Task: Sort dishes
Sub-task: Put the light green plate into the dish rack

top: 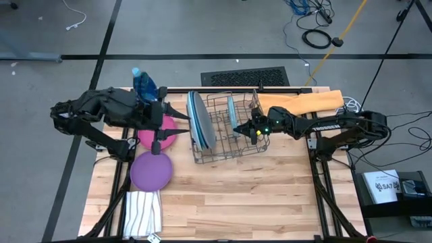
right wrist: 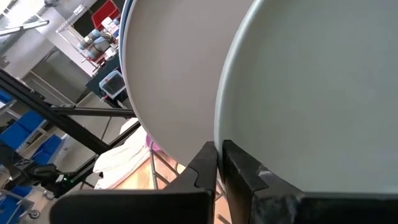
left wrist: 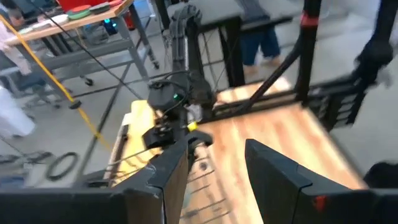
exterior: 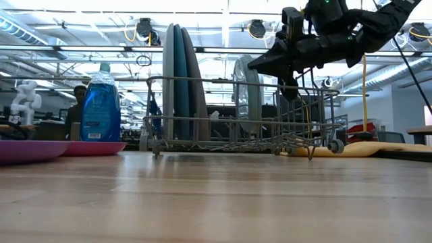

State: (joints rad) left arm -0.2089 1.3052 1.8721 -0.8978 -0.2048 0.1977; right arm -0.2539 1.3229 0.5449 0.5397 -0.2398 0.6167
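The wire rack (top: 226, 131) holds the grey, light blue and dark blue plates (top: 201, 121) on edge at its left end. A pale teal plate (top: 231, 111) stands on edge farther right. My right gripper (top: 237, 128) reaches in from the right and is shut at this plate's upper rim (exterior: 248, 67). The magenta plate (top: 152, 135) and the purple plate (top: 150, 170) lie flat on the table left of the rack. Above them my left gripper (left wrist: 217, 180) hangs high and open, with nothing between its fingers. My right gripper pinches the pale teal plate's rim (right wrist: 219, 140) between its two fingers (right wrist: 202, 168), which come nearly level from the table's right side. The plate stands upright on edge inside the rack, beside the grey plate (right wrist: 168, 81).
A blue soap bottle (top: 143, 84) stands at the far left behind the magenta plate. A striped white cloth (top: 143, 212) lies at the near left corner. A yellow cloth (top: 300, 102) lies at the far right. Bare wood (top: 256, 196) stretches in front of the rack.
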